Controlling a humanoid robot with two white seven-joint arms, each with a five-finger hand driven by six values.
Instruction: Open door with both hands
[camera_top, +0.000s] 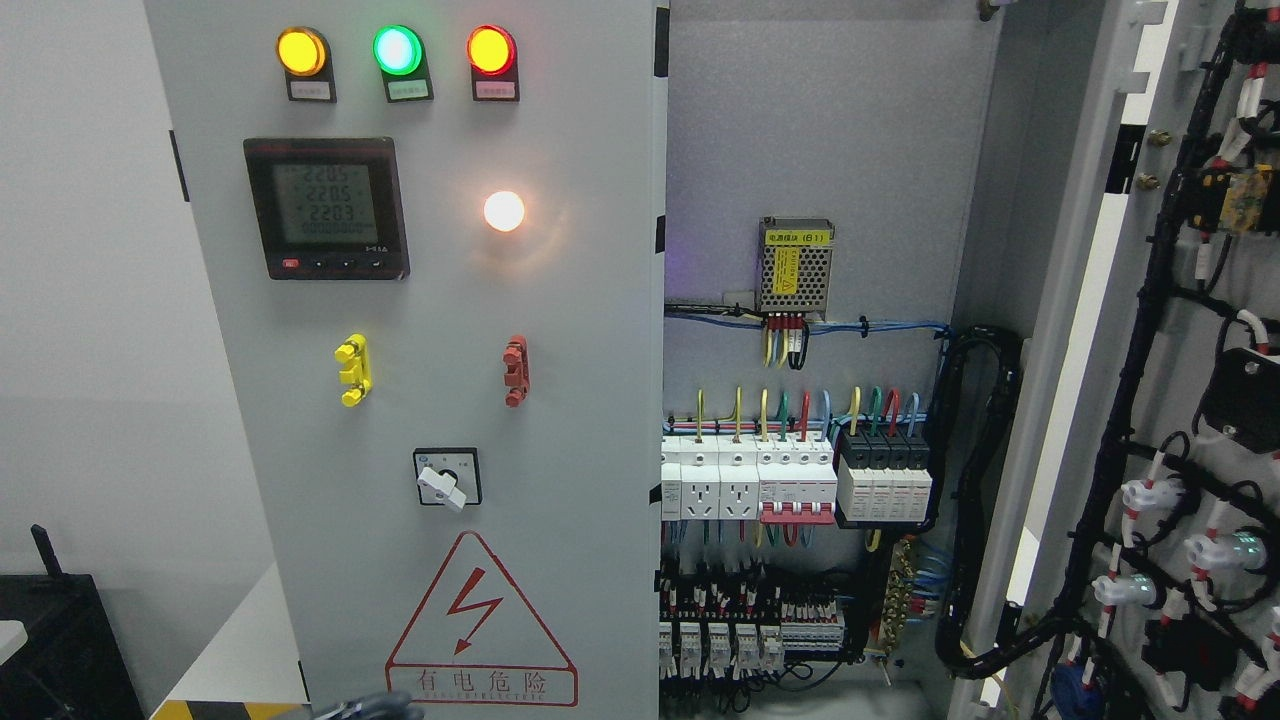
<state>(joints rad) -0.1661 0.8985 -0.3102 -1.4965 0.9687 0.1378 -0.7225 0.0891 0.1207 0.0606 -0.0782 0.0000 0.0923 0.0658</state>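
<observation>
**Right door swung wide, left door shut**

Something grey and blurred (370, 707) pokes up at the bottom edge; I can't tell if it's one of my hands, or how its fingers stand. I see no other hand. My right door (1180, 400) stands open, wiring exposed. My left door (430, 380) looks stiff, heavy sheet metal; I'd grip its bare right edge, clear of the switches.

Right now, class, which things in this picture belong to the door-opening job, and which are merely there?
Belongs to the job:
left door, still closed
right door, already swung open

Merely there:
indicator lamps
digital meter
rotary switch
warning triangle
breakers
black box, lower left
</observation>
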